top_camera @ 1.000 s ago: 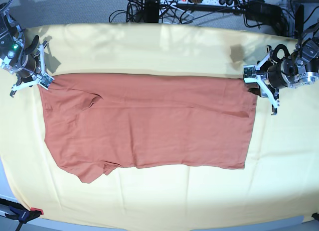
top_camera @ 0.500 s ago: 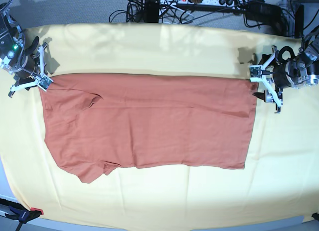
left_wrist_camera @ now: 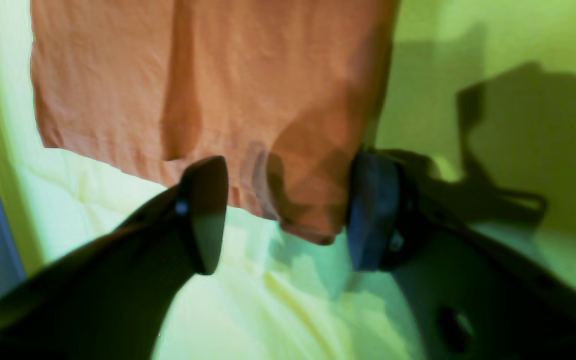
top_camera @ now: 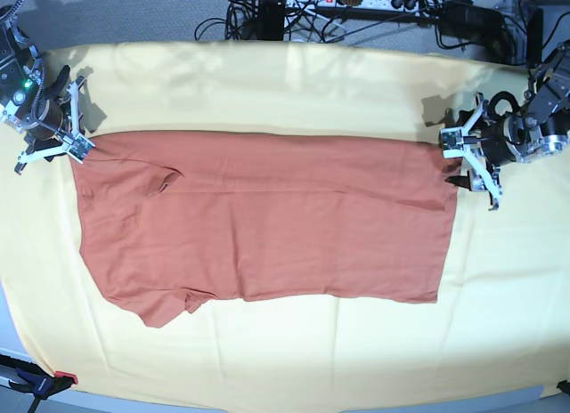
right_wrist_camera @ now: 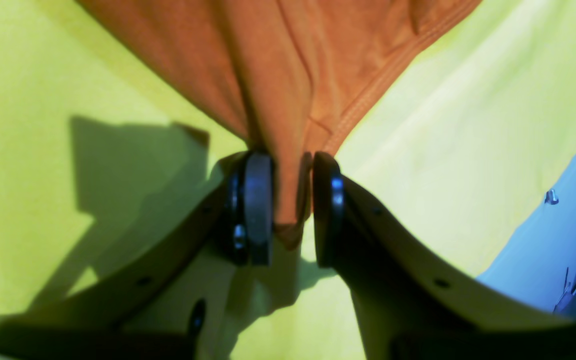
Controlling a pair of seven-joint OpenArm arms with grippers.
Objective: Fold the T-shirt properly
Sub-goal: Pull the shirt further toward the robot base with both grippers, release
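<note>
I see the T-shirt (top_camera: 267, 217) flat on the yellow cloth (top_camera: 285, 84). My left end effector (left_wrist_camera: 288, 215) is released; the right end effector (right_wrist_camera: 288, 210) straddles a corner, grip unclear.

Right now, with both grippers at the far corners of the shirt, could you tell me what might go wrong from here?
1. The left gripper stands open around the T-shirt corner; lifting now would likely leave that corner behind.
2. The right gripper has only a narrow bunch of fabric between its pads, with a gap beside it, so it could slip out.
3. The yellow cloth lies directly beneath; a low pinch might catch it too.
</note>
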